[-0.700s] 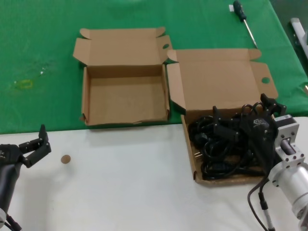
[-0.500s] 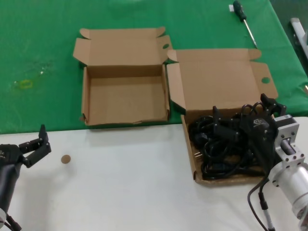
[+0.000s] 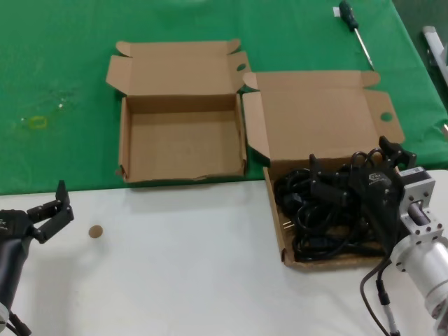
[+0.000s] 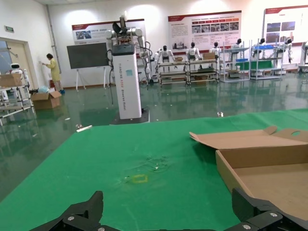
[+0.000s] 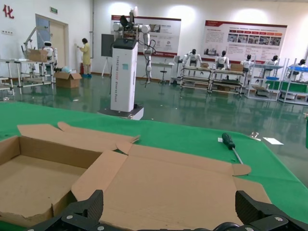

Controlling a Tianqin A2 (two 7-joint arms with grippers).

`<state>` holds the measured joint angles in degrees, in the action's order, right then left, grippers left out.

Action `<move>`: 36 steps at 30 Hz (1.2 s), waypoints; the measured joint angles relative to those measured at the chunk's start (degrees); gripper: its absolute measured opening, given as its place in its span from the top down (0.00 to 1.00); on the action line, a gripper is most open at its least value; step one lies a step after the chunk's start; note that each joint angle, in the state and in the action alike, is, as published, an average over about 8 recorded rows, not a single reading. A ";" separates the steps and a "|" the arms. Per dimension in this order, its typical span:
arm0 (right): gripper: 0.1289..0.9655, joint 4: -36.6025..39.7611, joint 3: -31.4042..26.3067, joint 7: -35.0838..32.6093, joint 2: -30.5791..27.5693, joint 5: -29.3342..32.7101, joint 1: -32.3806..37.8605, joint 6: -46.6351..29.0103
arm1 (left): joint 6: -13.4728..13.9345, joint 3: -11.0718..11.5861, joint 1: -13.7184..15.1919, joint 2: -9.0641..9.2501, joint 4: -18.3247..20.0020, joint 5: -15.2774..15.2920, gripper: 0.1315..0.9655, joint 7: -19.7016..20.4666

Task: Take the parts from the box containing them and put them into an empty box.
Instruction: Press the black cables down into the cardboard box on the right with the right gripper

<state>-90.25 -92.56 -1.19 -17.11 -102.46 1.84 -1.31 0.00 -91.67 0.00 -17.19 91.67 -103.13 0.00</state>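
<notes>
Several black power cords [image 3: 329,210] lie tangled in the wider cardboard box [image 3: 274,203] at the right, its lid [image 3: 318,115] folded back. The narrower empty box [image 3: 182,143] stands open to its left and also shows in the left wrist view [image 4: 269,166] and the right wrist view [image 5: 29,183]. My right gripper [image 3: 348,154] hovers open just above the cords near the box's back wall; in its wrist view [image 5: 168,207] it faces the lid [image 5: 173,178] and holds nothing. My left gripper [image 3: 50,208] is open and empty over the white table at the near left, also in its wrist view [image 4: 167,207].
A screwdriver [image 3: 353,24] lies on the green cloth [image 3: 63,63] at the far right and shows in the right wrist view [image 5: 230,143]. A small brown disc [image 3: 96,231] sits on the white table [image 3: 182,266]. A faint yellow mark [image 3: 35,122] is on the cloth.
</notes>
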 joint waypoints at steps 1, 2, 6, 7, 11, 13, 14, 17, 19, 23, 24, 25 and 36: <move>0.00 -0.01 0.01 0.00 0.00 0.00 0.00 0.00 | 0.00 0.00 0.00 0.00 0.00 0.00 0.03 0.00; 0.00 -0.02 0.02 -0.01 0.01 0.01 -0.01 0.00 | 0.00 0.00 0.00 0.00 0.00 0.00 0.04 0.00; 0.00 -0.15 -0.07 -0.01 -0.12 0.01 -0.05 0.16 | 0.00 0.00 0.00 0.00 0.00 0.01 0.05 0.00; 0.00 -0.19 -0.15 0.01 -0.21 0.00 -0.06 0.27 | 0.00 0.00 0.00 0.00 0.00 0.01 0.05 0.00; 0.00 -0.35 -1.00 0.12 -1.26 -0.30 0.02 1.09 | 0.00 0.00 0.00 0.00 0.00 0.01 0.11 0.00; 0.00 -0.43 -1.90 0.28 -2.49 -0.84 0.10 1.70 | 0.00 0.00 0.00 0.00 0.00 0.01 0.15 0.00; 0.00 -0.47 -2.53 0.43 -3.44 -1.23 0.15 1.98 | 0.00 0.00 0.00 0.00 0.00 0.01 0.16 0.00; 0.00 -0.60 -4.71 1.12 -7.31 -2.57 0.21 2.34 | 0.00 0.00 0.00 0.00 0.00 0.01 0.21 0.00; 0.00 -0.72 -6.02 1.64 -10.52 -3.28 0.13 1.56 | 0.00 0.00 0.00 0.00 0.00 0.01 0.26 0.00; 0.00 -1.10 -6.76 1.34 -16.75 -3.73 -0.34 -3.59 | 0.00 0.00 0.00 0.00 0.00 0.01 0.37 0.00; 0.00 -1.21 -6.55 0.86 -18.10 -3.75 -0.46 -5.46 | 0.00 0.00 0.00 0.00 0.00 0.01 0.40 0.00; 0.00 -1.31 -6.22 0.23 -19.29 -3.77 -0.55 -7.41 | 0.00 0.00 0.00 0.00 0.00 0.01 0.40 0.00; 0.00 0.92 -3.50 -12.69 -30.69 -4.14 5.06 -30.05 | 0.00 0.00 0.00 0.00 0.00 0.01 0.67 0.00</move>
<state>-89.33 -96.06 -13.88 -47.80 -106.60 6.90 -31.36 0.00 -91.68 0.00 -17.19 91.67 -103.12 0.00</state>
